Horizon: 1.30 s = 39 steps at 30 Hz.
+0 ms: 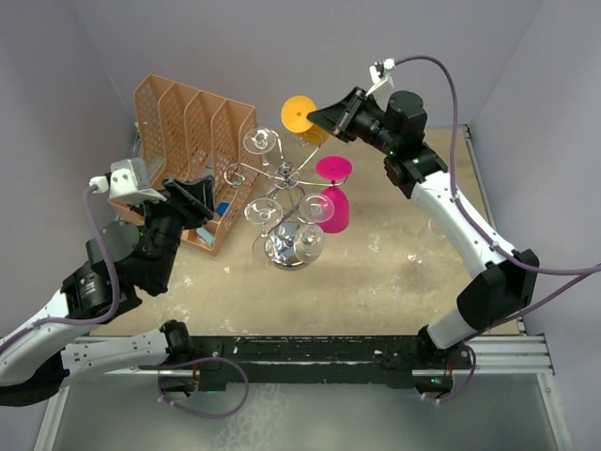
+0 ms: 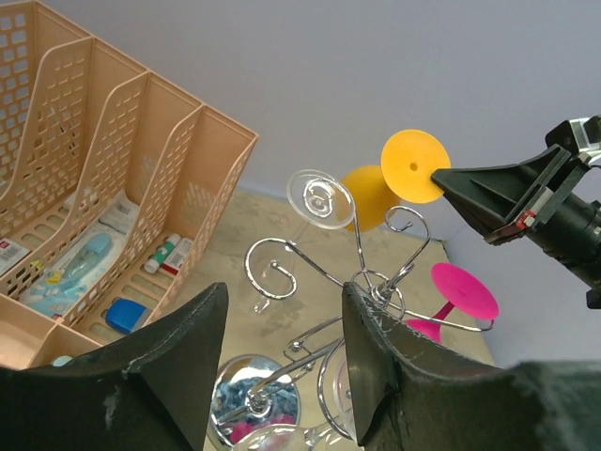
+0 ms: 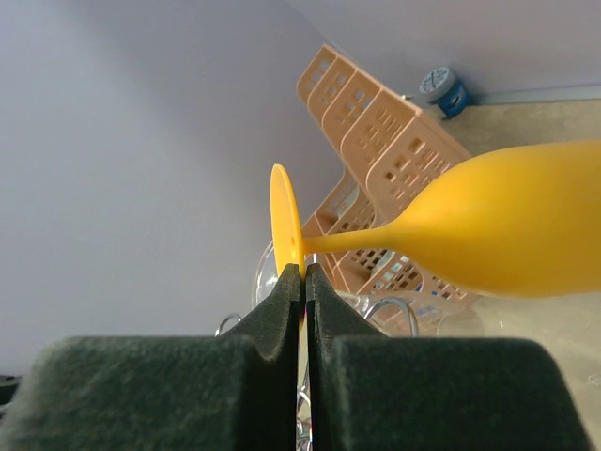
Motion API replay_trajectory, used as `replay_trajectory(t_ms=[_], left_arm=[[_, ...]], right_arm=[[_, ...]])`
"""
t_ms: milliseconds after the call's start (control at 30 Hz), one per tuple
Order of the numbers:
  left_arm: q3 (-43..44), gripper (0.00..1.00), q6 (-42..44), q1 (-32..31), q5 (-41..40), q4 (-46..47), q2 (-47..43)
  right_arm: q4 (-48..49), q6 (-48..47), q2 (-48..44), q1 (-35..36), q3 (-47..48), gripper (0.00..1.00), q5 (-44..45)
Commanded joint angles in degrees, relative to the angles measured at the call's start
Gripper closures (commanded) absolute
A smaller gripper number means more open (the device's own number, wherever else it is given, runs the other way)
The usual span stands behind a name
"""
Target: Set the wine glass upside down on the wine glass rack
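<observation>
A: Where's the yellow wine glass (image 1: pixel 315 134)?
B: Held foot-up, bowl down, at the far side of the wire rack (image 1: pixel 286 178). Foot rim is pinched btwn the shut jaws of the right gripper (image 1: pixel 313 115).
A: Left gripper (image 1: pixel 194 199)?
B: Jaws spread, nothing held; positioned nr the rack, beside the organizer (image 1: pixel 188 122).

No legible text found. Packets (image 2: pixel 83 261) in orange file organizer (image 2: pixel 222 160) carry print, too small to read.

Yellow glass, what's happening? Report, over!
Right gripper shut on yellow wine glass foot. Left gripper open, empty. Glass at rack far side. Pink glass, clear glasses crowd it.
</observation>
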Motion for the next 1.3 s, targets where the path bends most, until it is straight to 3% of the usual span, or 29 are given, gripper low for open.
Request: replay_trajectory(t_ms=[0,767,1267], left_arm=[[2.2,0.51,-1.1,-0.2,-2.0,-0.1,1.2],[1.7,0.51,-3.4,-0.2,-7.8,-0.3,-1.7],[1.2,0.51,-5.9,-0.2,-8.2,-1.5,-2.7]], right_arm=[[-0.9,-2.8,0.1,1.1,3.0,1.00,-4.0],[-1.4,-5.2,-5.8,2.6,-4.2,1.00,-8.7],[-2.4,-2.4,-10.8,2.6,-8.5,1.00,-2.6]])
